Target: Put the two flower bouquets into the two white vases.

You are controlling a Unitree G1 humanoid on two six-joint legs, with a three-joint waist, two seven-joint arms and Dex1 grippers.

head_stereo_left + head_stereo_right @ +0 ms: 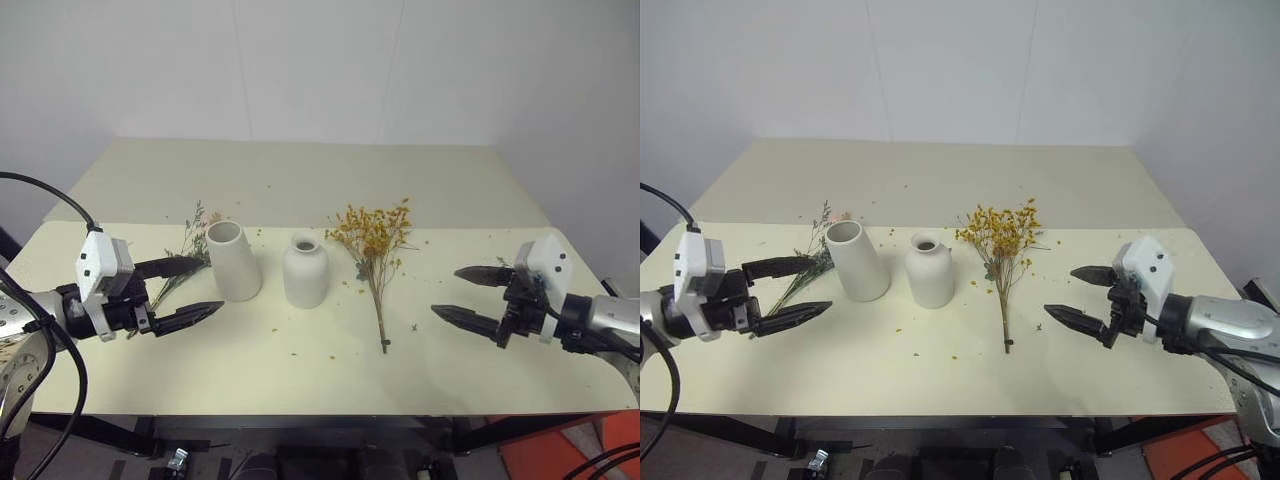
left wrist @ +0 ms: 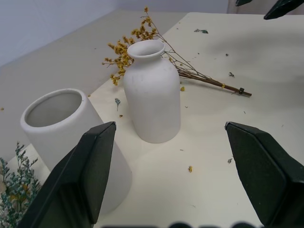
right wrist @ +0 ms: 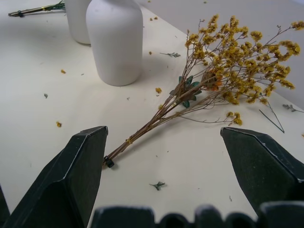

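walls: plain white, upper frame | table (image 1: pixel 300 180): pale cream, mid-frame | floor: dark, orange patch (image 1: pixel 560 450) lower right

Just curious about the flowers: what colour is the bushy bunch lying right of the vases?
Yellow-orange blooms on thin brown stems; the right wrist view shows it best.

Soft, even light from overhead leaves the pale table (image 1: pixel 300 340) bright without glare, and the two white vases (image 1: pixel 233 262) cast only faint, short shadows at their bases. The head views are sharp across the scene. In the wrist views the near black fingers (image 2: pixel 80 175) look slightly soft while the yellow bouquet (image 3: pixel 228 57) stays crisp
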